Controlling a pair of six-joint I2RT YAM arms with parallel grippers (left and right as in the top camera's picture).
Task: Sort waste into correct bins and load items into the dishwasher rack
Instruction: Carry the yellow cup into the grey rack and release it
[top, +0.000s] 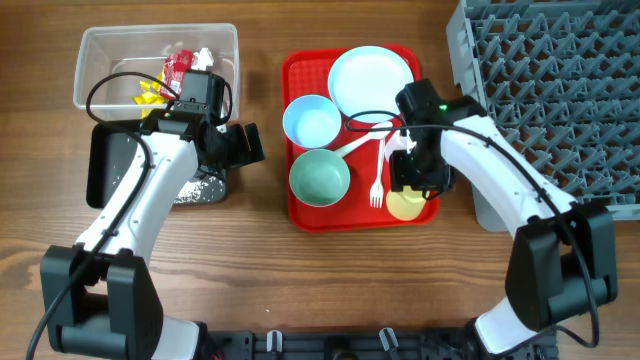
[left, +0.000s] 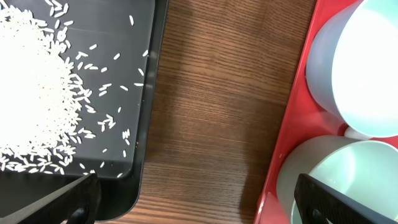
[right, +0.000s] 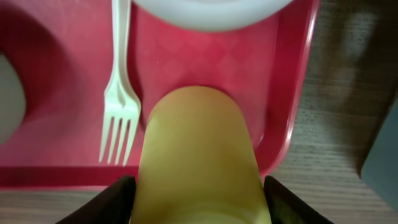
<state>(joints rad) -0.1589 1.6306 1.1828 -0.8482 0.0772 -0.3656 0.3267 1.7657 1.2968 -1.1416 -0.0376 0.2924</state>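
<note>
The wooden counter (top: 260, 250) is carrying a red tray (top: 296, 70), and the right tool (right: 199, 190) is gripping the yellow cup (right: 199, 137) from both sides at the tray's corner, beside the white fork (right: 118, 93). The left tool (left: 196, 190) is hanging wide open over bare wood between the tray and the black tub (left: 149, 124) holding rice (left: 31, 93).

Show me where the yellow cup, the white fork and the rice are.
yellow cup (right: 199, 149): right wrist view, on its side wall.
white fork (right: 120, 102): right wrist view, where the handle meets the tines.
rice (left: 31, 93): left wrist view, middle of the heap.
</note>
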